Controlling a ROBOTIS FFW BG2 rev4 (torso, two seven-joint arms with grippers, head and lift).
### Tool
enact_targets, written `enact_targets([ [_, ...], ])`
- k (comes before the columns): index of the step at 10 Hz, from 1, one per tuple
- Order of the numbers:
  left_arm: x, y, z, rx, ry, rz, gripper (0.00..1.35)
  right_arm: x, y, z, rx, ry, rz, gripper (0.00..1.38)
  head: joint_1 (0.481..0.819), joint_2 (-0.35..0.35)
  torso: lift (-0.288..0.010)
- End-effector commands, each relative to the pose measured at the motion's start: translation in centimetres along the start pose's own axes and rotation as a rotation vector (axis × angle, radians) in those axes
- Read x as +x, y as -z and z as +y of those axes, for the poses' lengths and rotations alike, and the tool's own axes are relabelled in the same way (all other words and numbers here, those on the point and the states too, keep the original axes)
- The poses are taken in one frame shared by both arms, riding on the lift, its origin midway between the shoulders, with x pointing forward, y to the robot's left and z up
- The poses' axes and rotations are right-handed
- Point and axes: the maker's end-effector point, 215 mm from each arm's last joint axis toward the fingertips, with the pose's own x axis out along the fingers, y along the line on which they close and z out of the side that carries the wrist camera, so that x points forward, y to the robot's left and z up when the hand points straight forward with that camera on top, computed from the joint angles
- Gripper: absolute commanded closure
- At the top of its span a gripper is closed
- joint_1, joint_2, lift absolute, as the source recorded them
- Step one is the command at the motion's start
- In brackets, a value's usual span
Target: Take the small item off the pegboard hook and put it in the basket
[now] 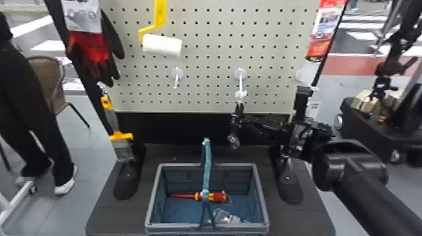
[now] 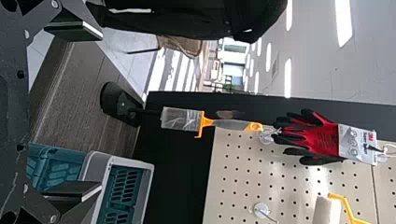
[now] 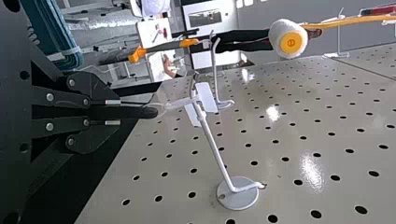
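My right gripper point(image 1: 239, 108) is at the outer end of the middle pegboard hook point(image 1: 240, 80). In the right wrist view the right gripper point(image 3: 152, 112) is shut on a thin clear loop of the small item point(image 3: 161, 109), beside the white plastic piece point(image 3: 205, 97) on the hook's tip. That loop still meets the white piece. A small clear-grey part of the item point(image 1: 233, 140) hangs below the gripper in the head view. The grey basket point(image 1: 262, 201) stands on the base below. In the left wrist view my left gripper point(image 2: 86, 112) is parked open with nothing between its fingers.
A red screwdriver point(image 1: 216, 197) and a clear package point(image 1: 224, 217) lie in the basket, whose teal handle point(image 1: 207, 163) stands upright. An unloaded hook point(image 1: 176, 77), a paint roller point(image 1: 161, 45), gloves point(image 1: 94, 53) and a brush point(image 1: 121, 144) are farther left.
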Motion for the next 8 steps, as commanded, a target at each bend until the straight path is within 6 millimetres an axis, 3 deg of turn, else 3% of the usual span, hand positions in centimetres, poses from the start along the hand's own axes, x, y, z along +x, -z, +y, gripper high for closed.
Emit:
enact_targets([
  [1, 0.00, 0.00, 0.00, 0.000, 0.000, 0.000, 0.17, 0.04, -0.09, 0.06, -0.002, -0.002, -0.001, 1.20, 0.549, 0.000, -0.100],
  [8, -0.16, 0.14, 0.11, 0.001, 0.000, 0.004, 0.17, 0.01, -0.66, 0.53, -0.014, -0.011, -0.017, 1.20, 0.549, 0.000, -0.100],
])
